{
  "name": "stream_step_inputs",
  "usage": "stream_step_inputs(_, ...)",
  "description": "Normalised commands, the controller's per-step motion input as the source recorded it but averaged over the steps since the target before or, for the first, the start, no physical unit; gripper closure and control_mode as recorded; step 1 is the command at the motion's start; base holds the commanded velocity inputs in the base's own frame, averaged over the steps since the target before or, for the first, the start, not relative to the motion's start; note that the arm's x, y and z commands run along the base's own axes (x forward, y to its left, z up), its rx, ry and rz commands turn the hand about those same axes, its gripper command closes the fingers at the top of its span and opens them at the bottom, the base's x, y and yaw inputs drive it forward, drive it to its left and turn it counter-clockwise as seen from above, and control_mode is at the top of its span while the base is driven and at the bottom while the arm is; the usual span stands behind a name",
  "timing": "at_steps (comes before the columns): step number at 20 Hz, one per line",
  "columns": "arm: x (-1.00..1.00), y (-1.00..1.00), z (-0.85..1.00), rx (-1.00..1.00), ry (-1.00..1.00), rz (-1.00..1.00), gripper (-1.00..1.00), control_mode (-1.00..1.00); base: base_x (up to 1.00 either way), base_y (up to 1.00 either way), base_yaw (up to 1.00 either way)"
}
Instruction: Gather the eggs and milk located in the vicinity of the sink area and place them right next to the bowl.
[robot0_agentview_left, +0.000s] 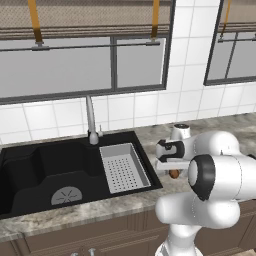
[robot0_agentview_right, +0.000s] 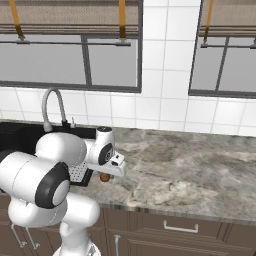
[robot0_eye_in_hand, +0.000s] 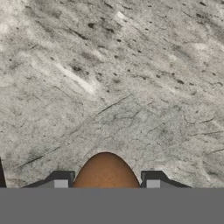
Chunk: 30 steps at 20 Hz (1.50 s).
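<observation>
Gripper (robot0_eye_in_hand: 105, 183) clamped on 1 brown egg (robot0_eye_in_hand: 105, 171), the egg sitting between its 2 fingertips just above the counter (robot0_eye_in_hand: 131, 87), right of the sink (robot0_agentview_left: 55, 170). Judged step: egg pickup, grasp made. Next move likely needs a lift clear, then carry beyond the sink toward the bowl.

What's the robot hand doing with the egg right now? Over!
Gripper down at the counter, fingers either side of the egg. Grip not confirmed. Sink just left of it. Nothing in the way. Over.
</observation>
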Motion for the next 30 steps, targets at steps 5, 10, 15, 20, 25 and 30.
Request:
stream_step_inputs(5, -0.02, 0.0, 0.0, 0.0, 0.0, 0.0, 1.0, -1.0, 0.0, 0.0, 0.0)
stream_step_inputs(10, -0.18, 0.0, 0.66, 0.0, 0.0, 0.0, 1.0, -1.0, 0.0, 0.0, 0.0)
stream_step_inputs(15, -0.51, 0.0, 0.96, 0.0, -0.04, 0.02, 1.0, -1.0, 0.0, 0.0, 0.0)
stream_step_inputs(20, -0.54, 0.0, 0.84, 0.02, -0.08, 0.04, 1.0, -1.0, 0.0, 0.0, 0.0)
stream_step_inputs(25, -0.23, 0.0, 0.55, 0.0, -0.07, 0.02, 1.0, -1.0, 0.0, 0.0, 0.0)
stream_step_inputs(30, -0.1, 0.03, 0.1, 0.0, -0.03, 0.03, 1.0, -1.0, 0.0, 0.0, 0.0)
